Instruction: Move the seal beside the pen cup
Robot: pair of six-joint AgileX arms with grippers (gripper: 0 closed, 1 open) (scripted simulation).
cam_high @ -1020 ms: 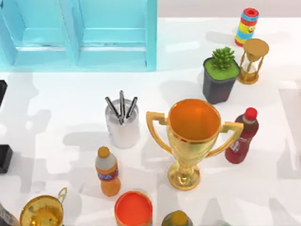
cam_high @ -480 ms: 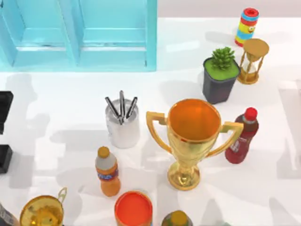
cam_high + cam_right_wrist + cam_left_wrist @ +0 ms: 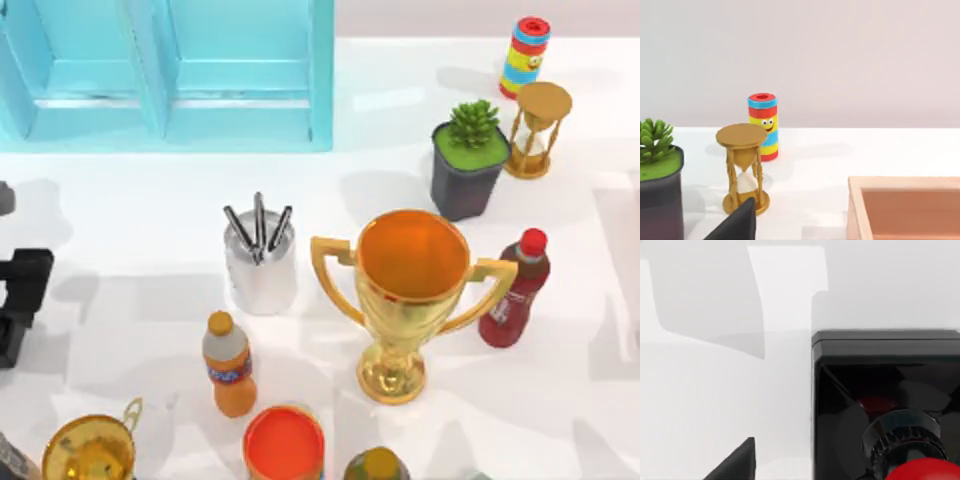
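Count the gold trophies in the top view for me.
2. The big trophy stands centre-right, between the pen cup and the red bottle. A smaller trophy sits cut off at the bottom-left edge; others may lie outside the picture.

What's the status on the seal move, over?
Left pincer at table's left edge, over the seal. Right arm parked near the hourglass. Pen cup mid-table, orange bottle beside it.

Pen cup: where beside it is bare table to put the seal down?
The white table is bare left of the pen cup, toward the left hand at the left edge, and behind it up to the blue cabinet. In front, the orange bottle crowds; at its right, the gold trophy.
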